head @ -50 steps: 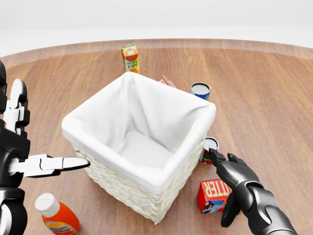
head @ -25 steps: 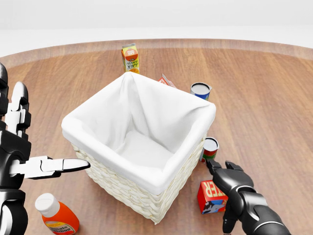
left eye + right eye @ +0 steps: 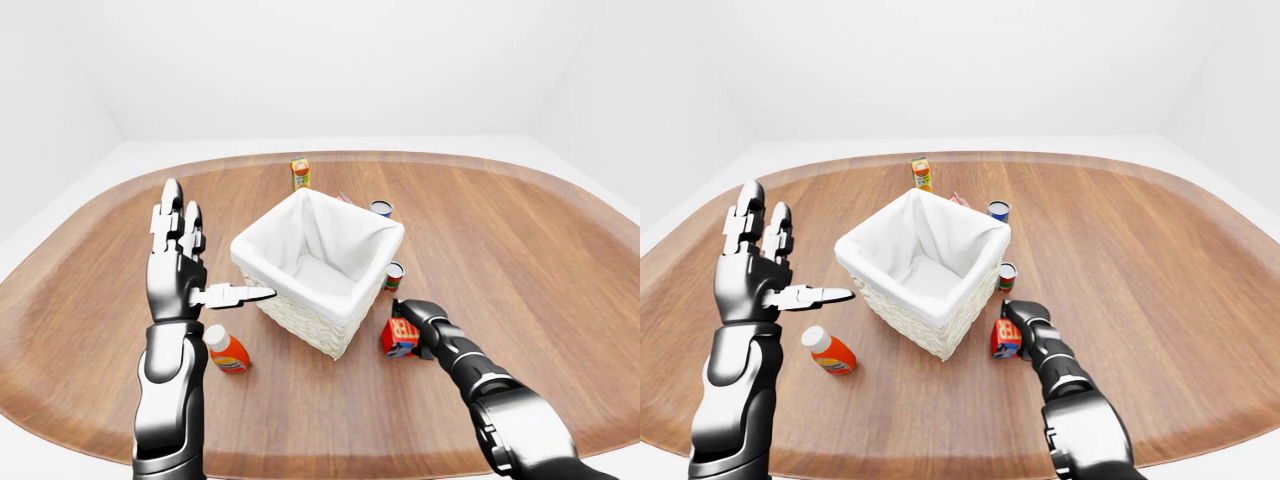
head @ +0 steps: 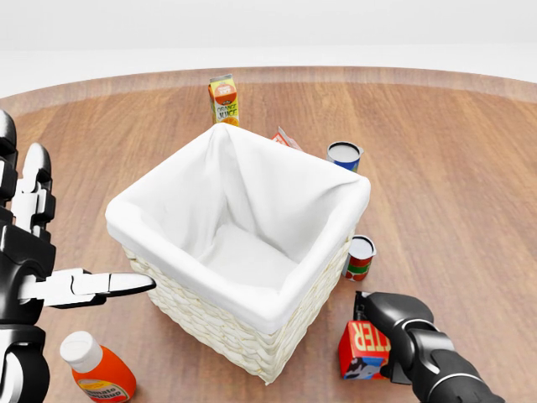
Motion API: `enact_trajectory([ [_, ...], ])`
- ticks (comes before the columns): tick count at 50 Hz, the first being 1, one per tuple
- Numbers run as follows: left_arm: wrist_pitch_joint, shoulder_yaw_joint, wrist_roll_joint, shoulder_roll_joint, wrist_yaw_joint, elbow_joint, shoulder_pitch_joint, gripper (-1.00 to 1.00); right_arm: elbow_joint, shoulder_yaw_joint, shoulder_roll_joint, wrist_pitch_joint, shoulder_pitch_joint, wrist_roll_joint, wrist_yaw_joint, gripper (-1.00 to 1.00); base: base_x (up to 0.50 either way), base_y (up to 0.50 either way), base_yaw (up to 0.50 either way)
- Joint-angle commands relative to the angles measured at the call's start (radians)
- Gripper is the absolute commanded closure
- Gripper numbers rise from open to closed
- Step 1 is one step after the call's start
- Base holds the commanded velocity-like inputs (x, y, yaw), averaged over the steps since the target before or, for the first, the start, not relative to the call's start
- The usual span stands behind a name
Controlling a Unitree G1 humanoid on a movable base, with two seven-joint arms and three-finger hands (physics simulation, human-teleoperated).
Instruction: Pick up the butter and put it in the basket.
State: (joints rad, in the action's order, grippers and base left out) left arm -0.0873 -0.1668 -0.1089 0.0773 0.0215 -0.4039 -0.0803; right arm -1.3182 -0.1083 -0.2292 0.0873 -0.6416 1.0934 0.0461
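Observation:
The butter [image 4: 359,346], a red box with white lettering, stands slightly tilted on the wooden table at the lower right of the head view, just right of the basket. My right hand [image 4: 393,329] has its fingers curled round the box's right side and top. The basket [image 4: 168,191] is white wicker with a white cloth liner and looks empty inside. It stands at the middle of the view. My left hand [image 4: 50,281] is open and empty, fingers up and thumb pointing at the basket's left wall.
An orange bottle with a white cap [image 4: 96,368] lies at the lower left. A red-green can [image 4: 360,256] stands just above the butter. A blue can [image 4: 344,154], a small carton [image 4: 284,137] and an orange juice carton [image 4: 223,99] stand beyond the basket.
My right hand has come down from above the butter and closed its fingers round the box, which now leans slightly. The left hand has barely moved.

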Motion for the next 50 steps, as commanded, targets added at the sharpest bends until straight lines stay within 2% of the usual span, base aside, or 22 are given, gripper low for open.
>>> enact_trajectory([
  [1,0.0,-0.001,-0.003,0.0,-0.001,-0.004,0.001,-1.0,0.011,0.025,-0.04,0.0,-0.003,-0.032,0.01,1.0,0.0,0.0,0.0],
  [10,0.0,-0.002,-0.003,0.003,-0.003,-0.024,-0.005,-1.0,0.114,0.092,-0.103,0.0,0.035,-0.203,-0.11,1.0,0.0,0.0,0.0],
  [18,0.0,0.0,0.0,0.002,-0.004,-0.031,-0.006,-1.0,0.306,0.165,-0.15,0.0,0.095,-0.404,-0.294,1.0,0.0,0.0,0.0],
  [29,0.0,-0.009,-0.005,0.007,-0.004,-0.032,-0.014,-1.0,0.572,0.244,-0.189,0.0,0.173,-0.55,-0.471,1.0,0.0,0.0,0.0],
  [50,0.0,-0.013,-0.009,0.01,-0.006,-0.039,-0.02,-1.0,0.735,0.322,-0.281,0.0,0.035,-0.723,-0.57,1.0,0.0,0.0,0.0],
])
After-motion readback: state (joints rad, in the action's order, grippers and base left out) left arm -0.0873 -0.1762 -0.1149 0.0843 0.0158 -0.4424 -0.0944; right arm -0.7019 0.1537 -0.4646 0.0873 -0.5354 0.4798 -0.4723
